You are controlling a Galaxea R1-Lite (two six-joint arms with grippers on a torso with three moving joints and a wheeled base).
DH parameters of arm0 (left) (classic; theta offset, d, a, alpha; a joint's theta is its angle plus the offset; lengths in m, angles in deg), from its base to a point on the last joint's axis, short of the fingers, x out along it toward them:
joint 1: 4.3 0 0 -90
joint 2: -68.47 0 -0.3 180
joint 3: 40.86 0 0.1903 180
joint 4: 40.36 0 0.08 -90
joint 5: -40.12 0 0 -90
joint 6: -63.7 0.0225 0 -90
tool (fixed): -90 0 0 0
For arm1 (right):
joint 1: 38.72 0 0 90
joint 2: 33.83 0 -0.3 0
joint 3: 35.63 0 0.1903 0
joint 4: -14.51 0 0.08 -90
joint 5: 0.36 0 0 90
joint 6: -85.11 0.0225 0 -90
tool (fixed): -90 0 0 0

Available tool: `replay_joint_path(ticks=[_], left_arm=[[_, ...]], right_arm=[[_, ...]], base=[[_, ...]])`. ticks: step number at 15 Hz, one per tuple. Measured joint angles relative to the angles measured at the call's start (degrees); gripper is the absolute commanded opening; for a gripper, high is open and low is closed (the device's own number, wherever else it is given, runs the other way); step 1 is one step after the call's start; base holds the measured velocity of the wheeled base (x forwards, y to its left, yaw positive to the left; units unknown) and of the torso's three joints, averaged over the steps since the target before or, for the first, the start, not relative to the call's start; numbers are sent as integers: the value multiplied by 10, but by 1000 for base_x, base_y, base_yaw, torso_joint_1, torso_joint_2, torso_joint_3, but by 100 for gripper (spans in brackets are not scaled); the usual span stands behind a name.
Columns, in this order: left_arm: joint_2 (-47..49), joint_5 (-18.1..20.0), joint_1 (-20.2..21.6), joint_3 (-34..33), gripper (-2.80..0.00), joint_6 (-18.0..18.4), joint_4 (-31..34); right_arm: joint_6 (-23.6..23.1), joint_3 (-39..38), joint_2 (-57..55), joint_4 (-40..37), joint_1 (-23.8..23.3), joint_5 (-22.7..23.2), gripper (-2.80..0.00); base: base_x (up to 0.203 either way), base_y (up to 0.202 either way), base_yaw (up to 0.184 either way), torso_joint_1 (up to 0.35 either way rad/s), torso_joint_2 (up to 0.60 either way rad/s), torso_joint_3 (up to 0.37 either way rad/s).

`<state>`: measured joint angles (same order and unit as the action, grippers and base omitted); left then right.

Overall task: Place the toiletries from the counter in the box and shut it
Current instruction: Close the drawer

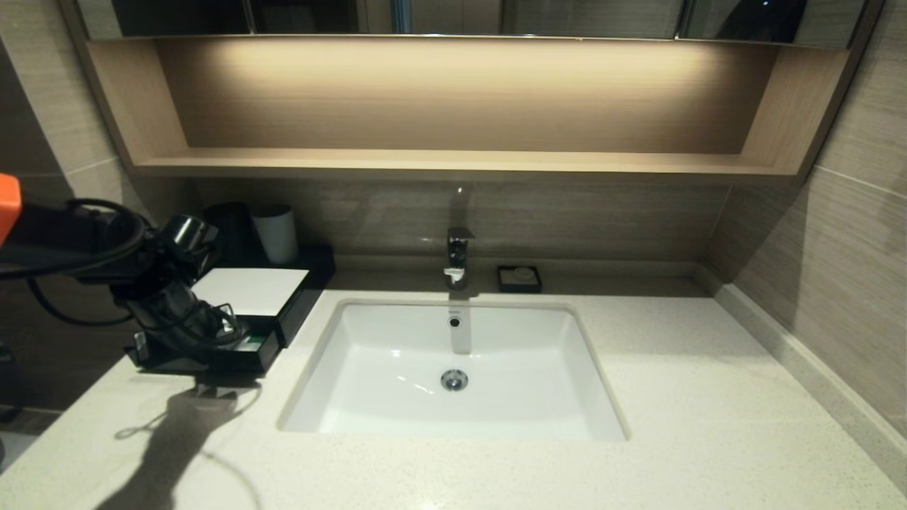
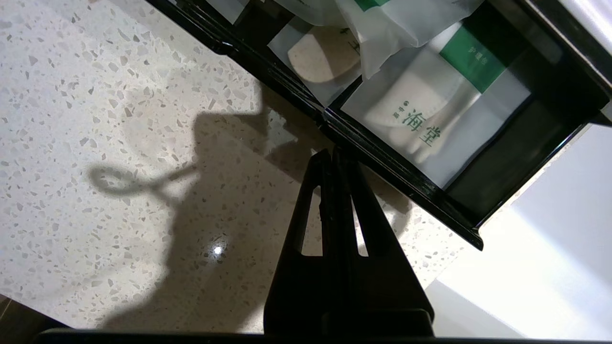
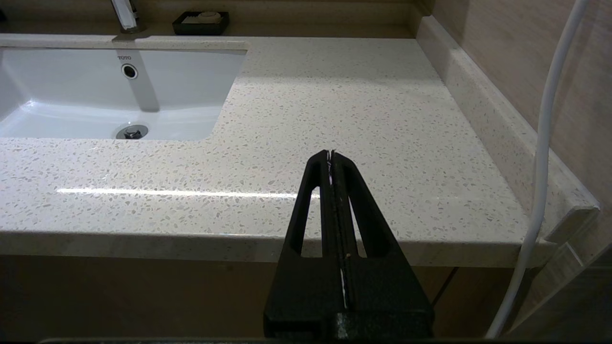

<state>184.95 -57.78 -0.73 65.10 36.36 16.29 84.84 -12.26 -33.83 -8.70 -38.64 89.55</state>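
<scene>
The black box (image 1: 301, 297) with its white top panel (image 1: 248, 290) stands at the back left of the counter (image 1: 673, 397). Its front drawer (image 2: 406, 177) is pulled out. Clear-wrapped toiletries with green labels (image 2: 459, 91) lie inside the drawer, overlapping; one wrapper shows a beige rounded piece (image 2: 325, 59). A green label also shows in the head view (image 1: 248, 345). My left gripper (image 2: 332, 154) is shut and empty, its tips right at the outside of the drawer's front wall, low over the counter. My right gripper (image 3: 331, 154) is shut and empty over the counter's front edge, right of the sink (image 3: 95, 95).
The white sink basin (image 1: 453, 368) sits mid-counter with a faucet (image 1: 457, 255) behind it. A black soap dish (image 1: 519, 278) stands by the back wall. A grey cup (image 1: 276, 234) stands behind the box. A wooden shelf (image 1: 453, 163) hangs above. A white cable (image 3: 540, 167) hangs at the right.
</scene>
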Motion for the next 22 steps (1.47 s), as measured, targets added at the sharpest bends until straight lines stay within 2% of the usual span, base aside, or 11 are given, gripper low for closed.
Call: replay_joint_path(ticks=[13,22], left_arm=[[41,0,0,59,-280,-1,-1],[52,1,0,72,-280,-2,-20]], right_arm=[[0,0,0,0,0,0,-280],[0,0,0,0,0,0,-280]], base=[[0,0,0,0,0,0],[0,0,0,0,0,0]])
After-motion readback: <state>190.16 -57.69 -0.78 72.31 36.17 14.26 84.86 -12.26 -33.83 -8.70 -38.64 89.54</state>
